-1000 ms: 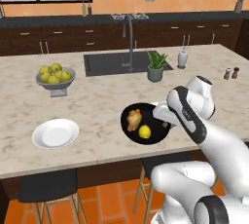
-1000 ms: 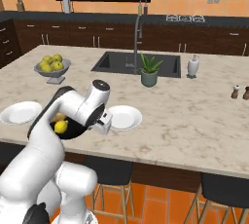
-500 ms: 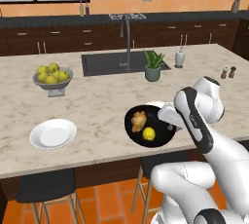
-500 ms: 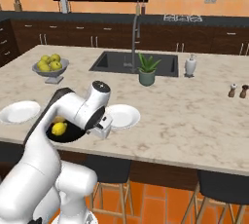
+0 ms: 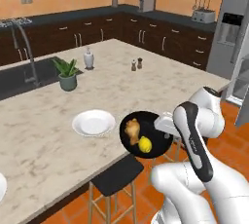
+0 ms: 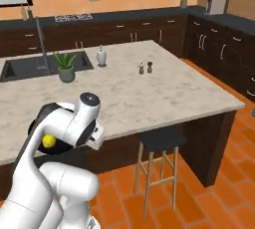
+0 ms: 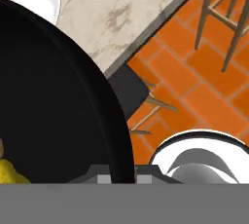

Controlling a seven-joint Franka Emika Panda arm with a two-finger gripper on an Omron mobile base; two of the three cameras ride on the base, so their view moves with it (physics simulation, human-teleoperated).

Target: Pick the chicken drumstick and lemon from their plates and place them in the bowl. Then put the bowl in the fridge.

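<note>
Dark cabinets and orange walls ring a marble-topped bench [image 5: 73, 135], with orange tile floor below and a stool [image 5: 115, 177] tucked under its near edge. Only a strip of the grey fridge [image 5: 232, 33] is in frame at the far right of the left base view, cut off by the picture's edge. The hand [image 5: 163, 123] is mostly masked by the arm's own forearm; it is clamped tight on the rim of the black bowl [image 5: 146, 131], holding it raised at the bench's edge, just beside one white plate [image 5: 93, 122]. Inside the glossy bowl lie the golden-brown, lumpy chicken drumstick [image 5: 132, 130] and the bright yellow lemon [image 5: 145, 145], close together. From the right base view the arm covers nearly all of the bowl; only the lemon [image 6: 48, 141] and a dark sliver peek out. The hand view shows the bowl's black wall [image 7: 58, 101] up close, a scrap of yellow at its lower left, the fingertips visible at the rim.
</note>
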